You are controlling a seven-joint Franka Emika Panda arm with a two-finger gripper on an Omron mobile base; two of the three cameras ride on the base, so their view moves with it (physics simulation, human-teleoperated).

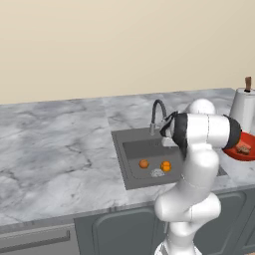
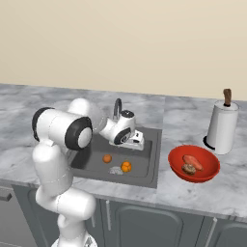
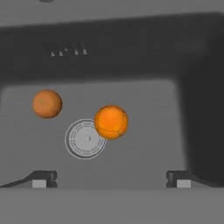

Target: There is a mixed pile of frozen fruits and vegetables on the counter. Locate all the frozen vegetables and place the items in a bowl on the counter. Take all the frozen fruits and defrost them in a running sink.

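Note:
Two orange balls, the frozen fruits, lie on the floor of the dark grey sink. The plain one is apart from the drain. The one with dark segment lines rests at the drain's edge. My gripper hangs above the basin, just in front of the faucet. In the hand view the gripper is open, with nothing between its fingertips. The red bowl stands on the counter right of the sink. It holds the reddish oblong piece and the brown-beige lump.
A white cylinder with a brown knob stands behind the bowl at the far right. In the left base view my arm covers part of the bowl and the sink's right side. The counter stretches wide to the left of the sink.

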